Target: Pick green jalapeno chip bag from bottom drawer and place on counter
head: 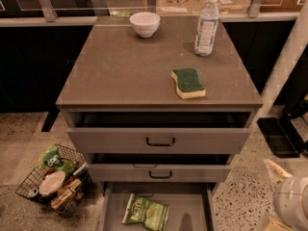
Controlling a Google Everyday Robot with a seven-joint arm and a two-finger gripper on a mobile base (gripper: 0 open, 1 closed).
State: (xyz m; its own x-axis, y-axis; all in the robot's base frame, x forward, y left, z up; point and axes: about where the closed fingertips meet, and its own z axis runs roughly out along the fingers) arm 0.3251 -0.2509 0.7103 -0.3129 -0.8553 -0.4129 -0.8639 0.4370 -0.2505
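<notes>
A grey cabinet with 3 drawers is seen from above and in front, standing on a pale speckled floor. Its flat grey-brown worktop carries 3 items, all well apart from one another. A white bowl sits at the back, left of centre. A clear plastic water bottle stands upright at the back right. A yellow sponge with a green top lies nearer the front right.

The top drawer and the middle drawer, each with a black handle, are pulled out a little, leaving dark gaps above their fronts. The bottom drawer is pulled out farthest, so its plain grey interior is open to view. The green jalapeno chip bag lies flat on that drawer's floor, left of centre and slightly tilted, with its white lettering facing up.

The claw is at the lower right corner of the view, over the floor to the right of the cabinet and well apart from the bag. Only two cream-coloured tips and a rounded white body between them show, cut off by the edge of the view. The claw is fully open.

On the floor to the left of the cabinet, a wire basket holds a green packet with a round white logo among other packaged goods.
</notes>
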